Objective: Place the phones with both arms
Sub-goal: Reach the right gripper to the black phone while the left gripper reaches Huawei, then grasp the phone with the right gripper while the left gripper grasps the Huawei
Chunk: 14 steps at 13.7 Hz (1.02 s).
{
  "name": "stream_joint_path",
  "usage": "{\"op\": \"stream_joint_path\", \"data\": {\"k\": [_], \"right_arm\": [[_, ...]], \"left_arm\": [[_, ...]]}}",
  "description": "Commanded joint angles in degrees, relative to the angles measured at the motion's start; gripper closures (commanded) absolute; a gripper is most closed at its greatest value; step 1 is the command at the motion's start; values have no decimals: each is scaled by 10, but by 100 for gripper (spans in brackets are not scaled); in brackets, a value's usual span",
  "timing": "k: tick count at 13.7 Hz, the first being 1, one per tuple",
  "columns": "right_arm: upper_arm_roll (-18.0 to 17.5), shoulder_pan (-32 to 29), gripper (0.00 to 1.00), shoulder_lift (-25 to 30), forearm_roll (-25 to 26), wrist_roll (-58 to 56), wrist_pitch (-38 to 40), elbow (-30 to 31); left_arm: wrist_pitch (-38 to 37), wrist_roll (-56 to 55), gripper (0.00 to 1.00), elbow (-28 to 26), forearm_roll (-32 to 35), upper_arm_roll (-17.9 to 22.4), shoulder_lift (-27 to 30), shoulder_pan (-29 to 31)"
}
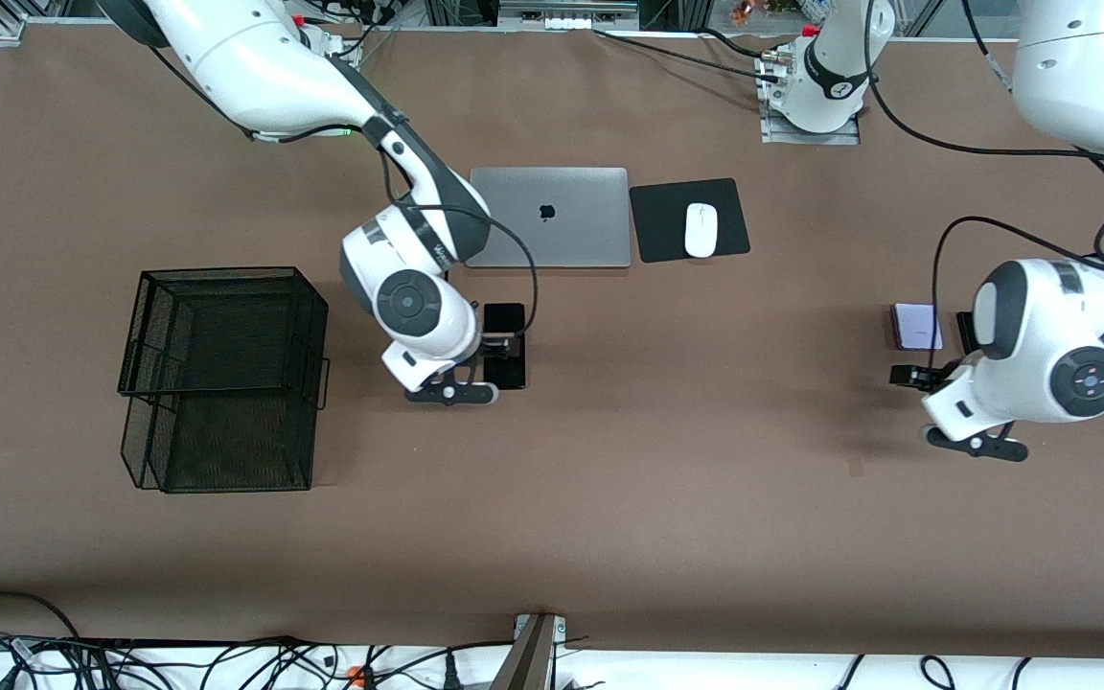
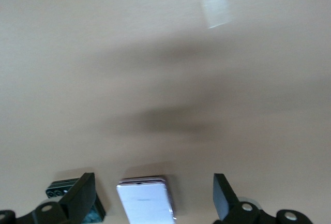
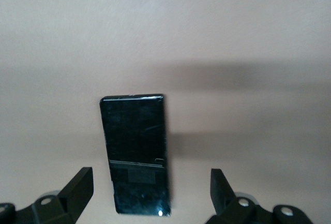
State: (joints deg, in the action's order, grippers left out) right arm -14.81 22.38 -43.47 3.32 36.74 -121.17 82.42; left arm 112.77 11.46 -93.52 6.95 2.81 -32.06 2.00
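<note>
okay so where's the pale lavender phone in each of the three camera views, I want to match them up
Front view: the lavender phone lies on the table toward the left arm's end, beside the left arm's wrist.
Left wrist view: it shows at the lower edge, between the open fingers of the left gripper.
Right wrist view: not in it; only the long black phone shows there.
Shared landmark: the brown table fills all three views.

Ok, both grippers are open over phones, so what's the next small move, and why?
Probably lower both arms while centring them over the phones. The right gripper hangs open with the long black phone between its fingers, and the left gripper hangs open with the lavender-white phone between its fingers. A third, black phone lies right beside one left finger, so that finger may nudge it.
</note>
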Motion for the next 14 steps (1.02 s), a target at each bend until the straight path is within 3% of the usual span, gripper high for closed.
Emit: {"op": "stream_joint_path", "data": {"k": [1,3,7,14], "right_arm": [[7,31,0,13,5,49,-91,56],[20,46,0,-1,13,53,-117,59],[22,47,0,-16,91,47,-119,64],[22,62,0,-34,93,49,-141,67]], "left_arm": [[108,14,0,-134,13,-10,66,30],[191,14,0,-209,13,-10,84,44],[282,17,0,-314,14,-9,120,56],[329,31,0,-364,14,-12,141,104]]}}
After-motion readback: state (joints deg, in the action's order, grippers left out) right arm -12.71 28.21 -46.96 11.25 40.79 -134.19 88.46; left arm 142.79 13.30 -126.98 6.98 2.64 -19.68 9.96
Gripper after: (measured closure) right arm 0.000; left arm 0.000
